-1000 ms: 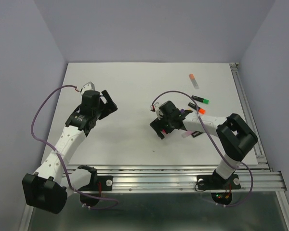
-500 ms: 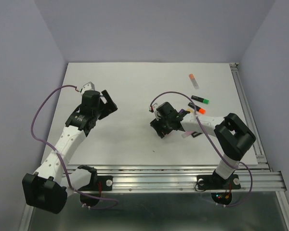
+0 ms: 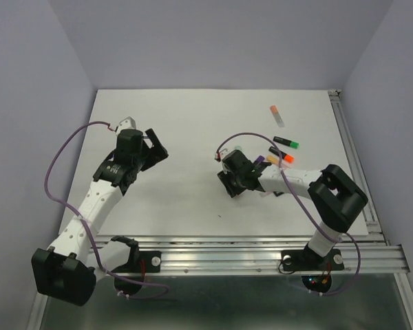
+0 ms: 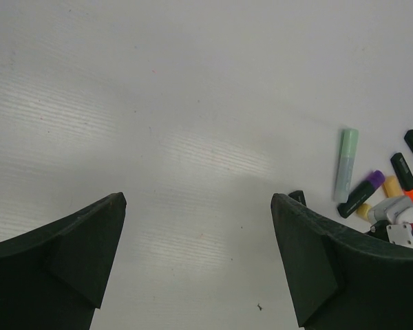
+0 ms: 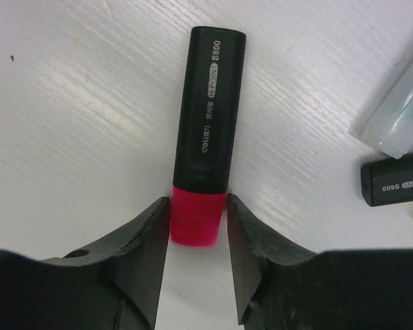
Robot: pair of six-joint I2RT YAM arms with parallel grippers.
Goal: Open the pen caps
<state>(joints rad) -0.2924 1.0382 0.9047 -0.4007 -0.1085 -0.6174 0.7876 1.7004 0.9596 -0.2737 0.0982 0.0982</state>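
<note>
In the right wrist view a black-barrelled pen (image 5: pixel 208 110) lies on the white table, its pink cap (image 5: pixel 196 218) pointing toward the camera. My right gripper (image 5: pixel 197 203) is shut on that cap, one finger pressed against each side. From above, the right gripper (image 3: pixel 235 180) sits mid-table and hides this pen. More pens lie close by: a pale green one (image 4: pixel 345 163), a black one with a purple cap (image 4: pixel 361 194) and a black one with an orange cap (image 3: pixel 283 157). My left gripper (image 4: pixel 198 206) hovers open over bare table, holding nothing.
Further back lie a clear pen with an orange end (image 3: pixel 277 115) and a black pen with a green cap (image 3: pixel 287 143). A pale translucent pen (image 5: pixel 399 117) and another black barrel (image 5: pixel 396 180) lie just right of the right gripper. An aluminium rail (image 3: pixel 358 165) borders the table's right edge.
The right gripper's jaws have gone from wide open to shut on the pink cap, and the wrist has shifted slightly. The left arm has not moved.
</note>
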